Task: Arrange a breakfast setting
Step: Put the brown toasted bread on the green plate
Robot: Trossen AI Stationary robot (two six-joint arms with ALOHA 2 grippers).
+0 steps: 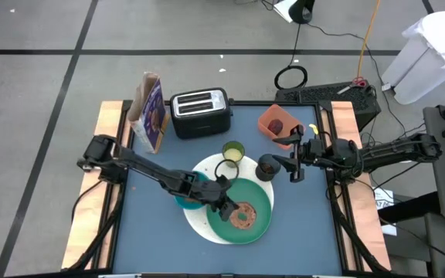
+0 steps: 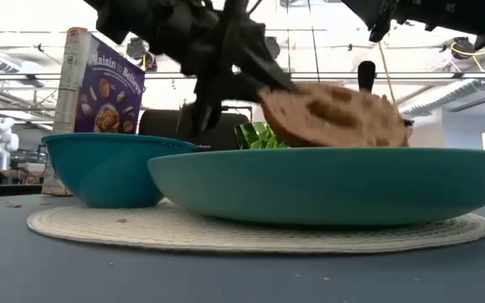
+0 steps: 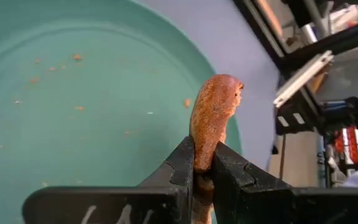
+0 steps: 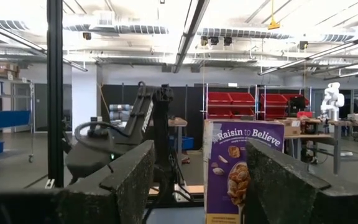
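Note:
My left gripper [image 1: 229,207] is over the large green plate [image 1: 259,224], shut on the brown bagel [image 1: 243,217]. The plate rests on the white round disc [image 1: 201,224], and so does the blue bowl [image 2: 99,168], which my left arm partly hides in the high view. Past the plate stand the lime cup [image 1: 233,151] and the small black cup [image 1: 266,166]. The dark-red fruit [image 1: 276,123] lies in the orange tray [image 1: 267,116]. My right gripper [image 1: 296,164] hangs open above the table's right side and holds nothing. My left gripper pinches the bagel's two flat faces [image 3: 202,163] between its two fingers, at the rim nearest the arm. The fingers slant down from the table's left. The bagel [image 2: 335,114] juts out past the fingertips, above the plate's rim [image 2: 327,164]. The rim hides whether it touches the plate.
A silver toaster [image 1: 200,112] and a purple cereal box [image 1: 149,114] stand along the far edge. The orange tray sits at the far right corner. Bare blue tabletop [image 1: 153,239] lies along the near edge and at the near left.

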